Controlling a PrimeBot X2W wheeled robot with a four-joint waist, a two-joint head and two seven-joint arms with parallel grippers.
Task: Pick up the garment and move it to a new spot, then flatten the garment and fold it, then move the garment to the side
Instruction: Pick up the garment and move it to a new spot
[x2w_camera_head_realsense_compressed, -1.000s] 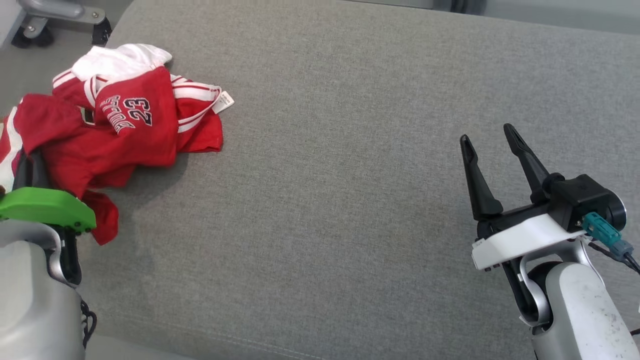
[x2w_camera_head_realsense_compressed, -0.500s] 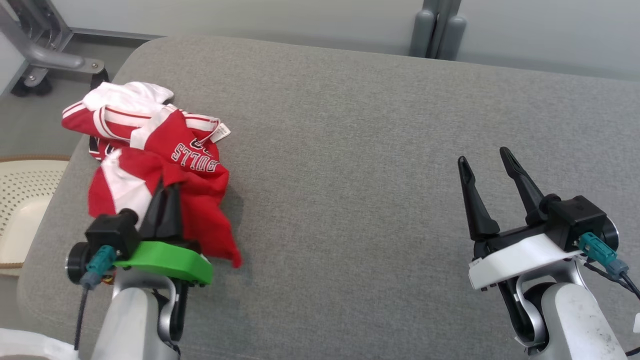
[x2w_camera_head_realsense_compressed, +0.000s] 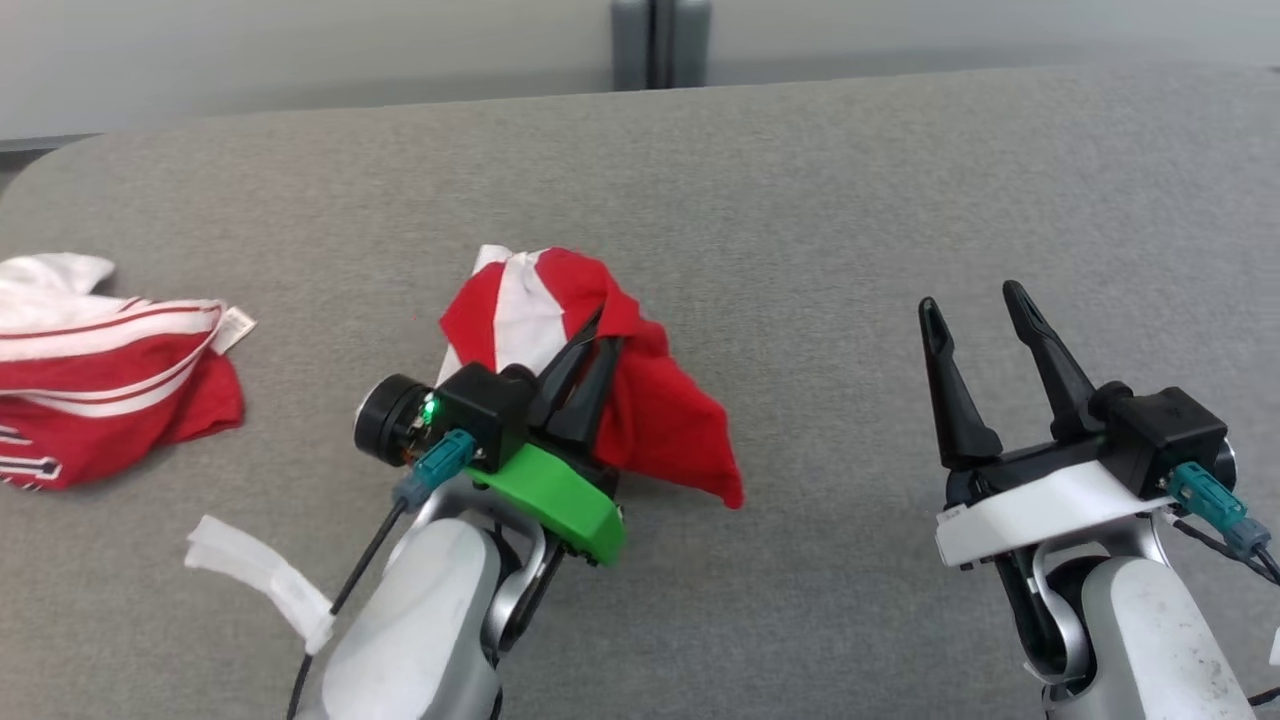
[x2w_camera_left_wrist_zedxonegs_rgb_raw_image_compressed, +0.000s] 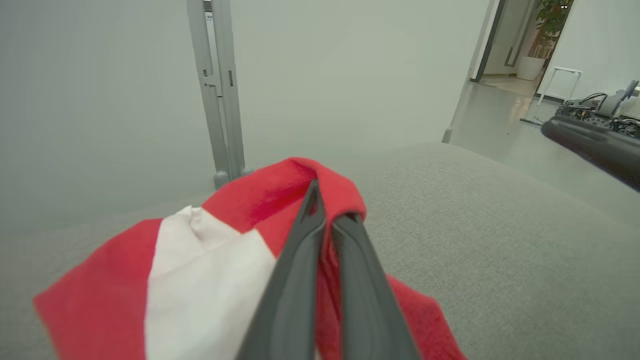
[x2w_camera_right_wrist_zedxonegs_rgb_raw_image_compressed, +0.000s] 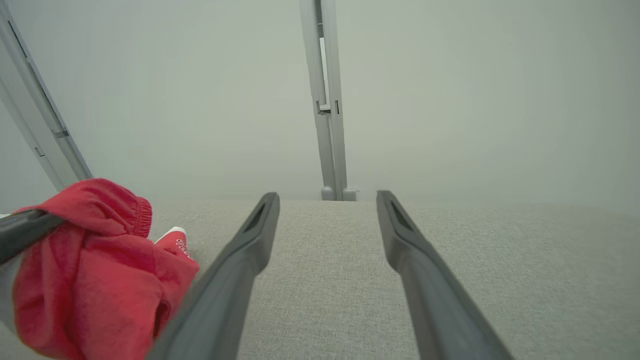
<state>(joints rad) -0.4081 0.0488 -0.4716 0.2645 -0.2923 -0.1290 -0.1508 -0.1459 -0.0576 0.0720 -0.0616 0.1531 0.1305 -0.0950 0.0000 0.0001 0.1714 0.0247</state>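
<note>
Left gripper (x2w_camera_head_realsense_compressed: 600, 338) clamped tight on the red-and-white garment (x2w_camera_head_realsense_compressed: 665, 425). Fabric is bunched round the fingers at the centre of the head view, lower edge touching the grey cushion (x2w_camera_head_realsense_compressed: 850, 180). Right gripper (x2w_camera_head_realsense_compressed: 972, 298) at 4 o'clock, fingers apart over bare cushion. Red jersey (x2w_camera_head_realsense_compressed: 110, 370) lies at 9 o'clock, well apart.

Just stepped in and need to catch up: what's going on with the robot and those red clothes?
The robot's left gripper is shut on a bunched red and white garment, holding it near the middle of the gray cushion. Its right gripper stands open and empty over bare cushion to the right. A second red and white garment lies crumpled at the cushion's left end, apart from both grippers. Nothing is flattened or folded yet.
</note>
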